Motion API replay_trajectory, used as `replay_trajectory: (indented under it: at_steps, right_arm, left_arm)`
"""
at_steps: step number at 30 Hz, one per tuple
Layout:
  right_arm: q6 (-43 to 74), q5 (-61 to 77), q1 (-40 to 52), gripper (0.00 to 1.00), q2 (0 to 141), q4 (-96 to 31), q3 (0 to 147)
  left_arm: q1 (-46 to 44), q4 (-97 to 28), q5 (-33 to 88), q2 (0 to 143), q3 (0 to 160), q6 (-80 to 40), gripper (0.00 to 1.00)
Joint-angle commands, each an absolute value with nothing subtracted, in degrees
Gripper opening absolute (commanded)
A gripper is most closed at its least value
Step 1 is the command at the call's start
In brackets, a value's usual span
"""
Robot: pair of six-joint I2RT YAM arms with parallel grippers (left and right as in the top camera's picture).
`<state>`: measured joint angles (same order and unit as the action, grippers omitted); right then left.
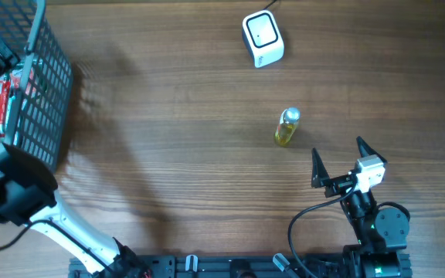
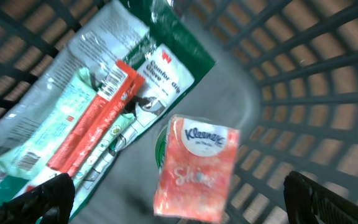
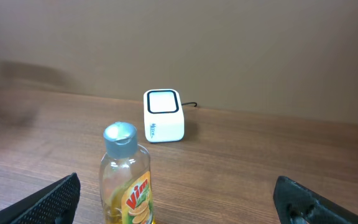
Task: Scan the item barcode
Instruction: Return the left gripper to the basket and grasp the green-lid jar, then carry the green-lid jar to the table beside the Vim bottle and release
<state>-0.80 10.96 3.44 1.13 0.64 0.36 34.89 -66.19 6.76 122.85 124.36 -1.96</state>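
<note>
Wood-grain table [image 1: 168, 154], nearest first: right gripper [image 1: 337, 147] is raised near the robot's base with fingers spread wide, holding nothing, and pointing at the Vim dish-soap bottle [image 1: 286, 127]. Bottle is standing upright on bare table, well apart from those fingers, roughly between that gripper and the white barcode scanner [image 1: 263, 38] at the far edge. Its front label is facing the right wrist camera, and no barcode is showing in any view.

Left side: left gripper [image 2: 179, 202] is hanging inside the black wire basket [image 1: 52, 85], also spread wide and empty. It is looking down at a pink Kleenex tissue pack [image 2: 196, 168] lying next to a green-and-white glove pouch [image 2: 148, 68]. A red carton [image 2: 89, 124] with a barcode sticker at one end is lying across the pouch. Left wrist view is blurry, so fine print is not reading.

Judging the step as reaching for an item to scan. The Kleenex pack is looking likeliest since it is sitting right under the open fingers — could equally be the bottle, can't tell. Doing it well means coming straight down clear of the basket walls and closing across the pack's narrow sides. The wrapper is looking soft, so gripping gently but fully — and keeping fingers off whichever face is carrying the barcode, so that face is pointing at the scanner window when presented.
</note>
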Motion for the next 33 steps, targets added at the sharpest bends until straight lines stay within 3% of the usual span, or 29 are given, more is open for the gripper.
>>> replay_trajectory:
  at_steps: [1,13,15,19,24,33]
  right_arm:
    - [-1.5,11.5,3.6,1.00,0.8,0.8,0.3]
    - [-1.5,11.5,3.6,1.00,0.8,0.8,0.3]
    - [-1.5,11.5,3.6,1.00,0.8,0.8,0.3]
    - [-1.5,11.5,3.6,1.00,0.8,0.8,0.3]
    - [-1.5,11.5,3.6,1.00,0.8,0.8,0.3]
    - [-1.5,11.5,3.6,1.00,0.8,0.8,0.3]
  left_arm:
    - [34.2,-66.8,7.7,126.5,124.5,-0.2,1.00]
    - [31.5,-66.5,7.9,133.0,123.6,2.8,0.97]
    - [31.5,-66.7,7.9,134.0,123.6,2.8,0.94]
    - [31.5,-66.4,7.9,134.8,123.6,2.7,0.70]
    - [31.8,-66.2,7.9,134.1,123.8,2.8,0.55]
    - [31.9,-63.2,7.9,118.6,123.8,2.5,0.52]
